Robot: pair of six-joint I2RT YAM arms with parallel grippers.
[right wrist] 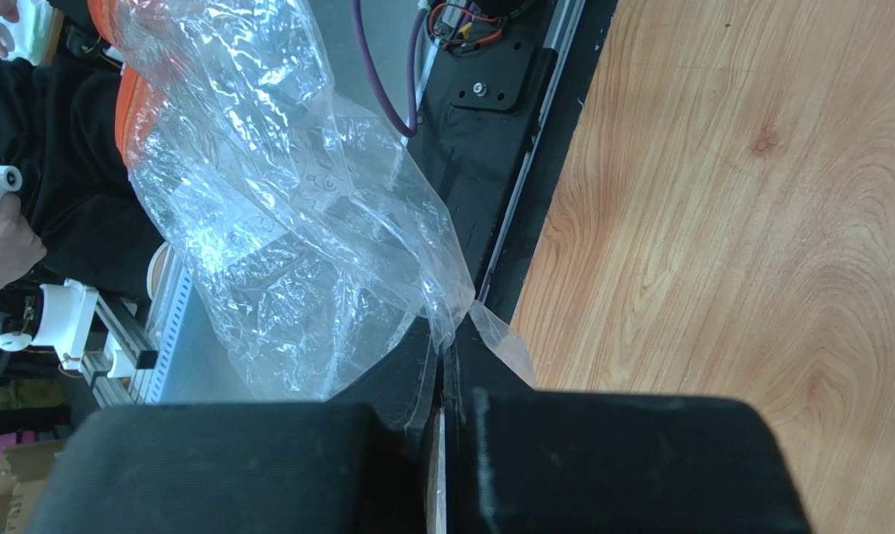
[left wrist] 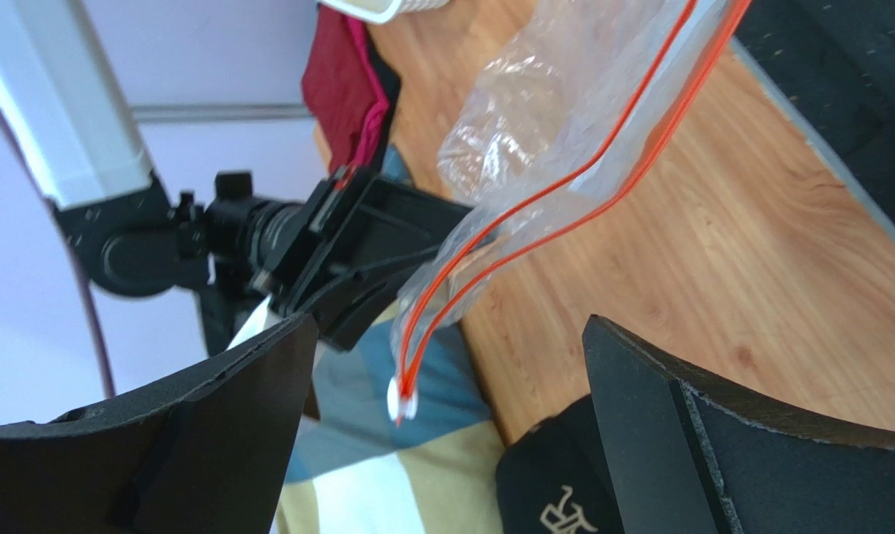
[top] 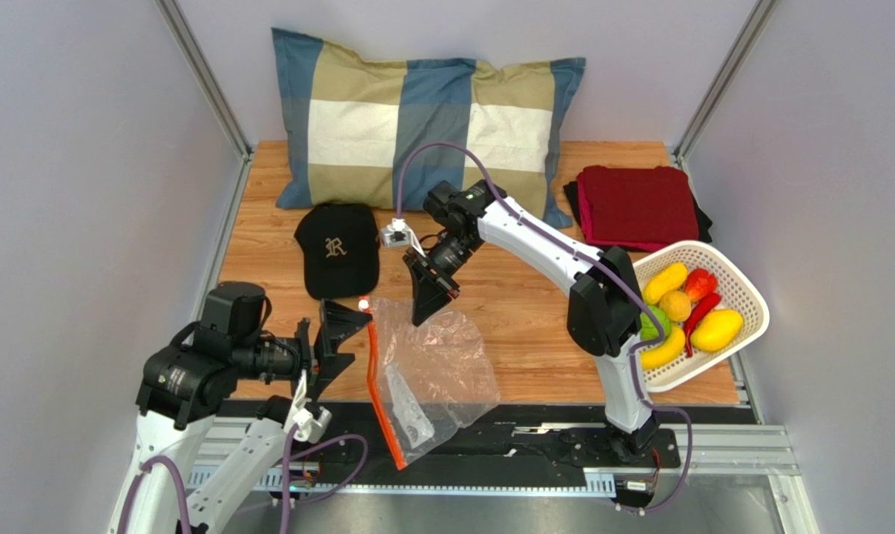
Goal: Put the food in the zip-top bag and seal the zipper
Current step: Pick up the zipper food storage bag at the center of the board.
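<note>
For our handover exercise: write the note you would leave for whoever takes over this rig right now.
Left hand: open, empty, beside the orange-red zipper strip of the clear crinkly plastic bag.
Right hand: shut on the bag's far edge.
Toy produce: in the white perforated basket; bag looks empty.
Done: bag gripped, mouth strips apart.
To do: load food, seal zipper.

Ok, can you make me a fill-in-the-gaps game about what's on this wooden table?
1. The right gripper pinches a corner of the clear crinkly plastic ____.
2. The left gripper holds nothing; it is wide ____.
3. The yellow toy banana lies in the white perforated ____.
Missing words: bag; open; basket.
</note>
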